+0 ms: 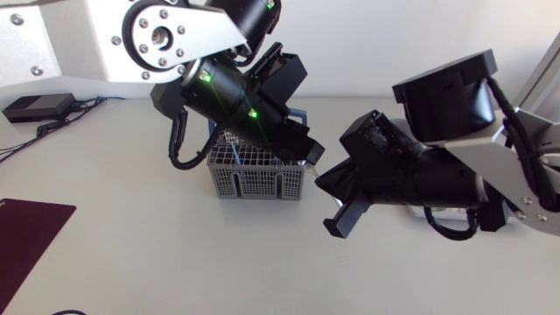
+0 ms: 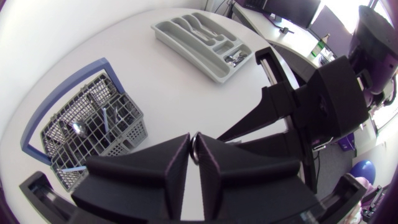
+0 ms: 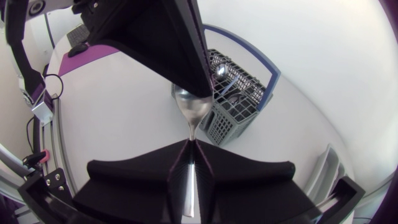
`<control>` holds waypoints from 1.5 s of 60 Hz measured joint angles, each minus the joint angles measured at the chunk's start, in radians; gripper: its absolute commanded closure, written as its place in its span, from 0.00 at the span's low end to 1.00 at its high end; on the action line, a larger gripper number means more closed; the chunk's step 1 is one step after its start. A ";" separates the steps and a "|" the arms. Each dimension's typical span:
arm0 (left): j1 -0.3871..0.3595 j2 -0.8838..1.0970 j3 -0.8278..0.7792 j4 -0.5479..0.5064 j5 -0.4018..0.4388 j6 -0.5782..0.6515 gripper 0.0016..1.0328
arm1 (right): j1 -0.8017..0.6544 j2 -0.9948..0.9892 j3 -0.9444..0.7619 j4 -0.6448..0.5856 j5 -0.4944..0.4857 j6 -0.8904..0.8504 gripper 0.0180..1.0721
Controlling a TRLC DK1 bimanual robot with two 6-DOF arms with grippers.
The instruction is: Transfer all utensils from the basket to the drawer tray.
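A metal spoon [image 3: 193, 111] hangs in the air between both grippers, just right of the grey wire utensil basket [image 1: 254, 179]. My left gripper [image 2: 194, 152] is shut on one end of it. My right gripper [image 3: 191, 155] is shut on the handle from the opposite side, tip to tip with the left one. In the head view the two black grippers meet beside the basket's right corner and hide most of the spoon. The basket [image 2: 93, 127] holds several more utensils. The grey drawer tray [image 2: 186, 46] lies farther off with a few utensils in its compartments.
The basket stands on the white table and has a blue handle. A dark purple mat [image 1: 26, 232] lies at the table's left edge, and a black box with cables [image 1: 35, 107] sits at the back left.
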 measured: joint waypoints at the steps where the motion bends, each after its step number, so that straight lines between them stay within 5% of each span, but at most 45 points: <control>1: 0.000 0.000 0.000 0.000 0.000 0.000 0.66 | 0.001 0.000 0.000 0.000 -0.003 0.000 0.89; 7: 0.013 0.000 0.013 0.000 0.000 0.000 0.44 | 0.006 0.005 -0.001 -0.005 -0.019 -0.007 0.90; 17: 0.042 0.000 0.031 0.003 0.000 -0.004 0.33 | 0.006 0.005 -0.001 -0.031 -0.041 -0.024 0.90; 32: 0.129 -0.031 0.033 0.063 0.000 -0.003 0.33 | -0.142 -0.024 -0.014 -0.142 -0.179 -0.148 0.89; 55: 0.175 -0.034 -0.026 0.174 -0.048 0.071 0.33 | -0.612 -0.038 -0.043 -0.310 -0.350 -0.648 0.89; 79: 0.153 -0.029 -0.199 0.342 -0.148 0.221 0.33 | -1.050 0.203 -0.028 -0.344 -0.356 -1.207 0.89; 90: 0.159 -0.029 -0.238 0.369 -0.159 0.254 0.33 | -1.203 0.403 0.085 -0.269 -0.319 -1.372 0.89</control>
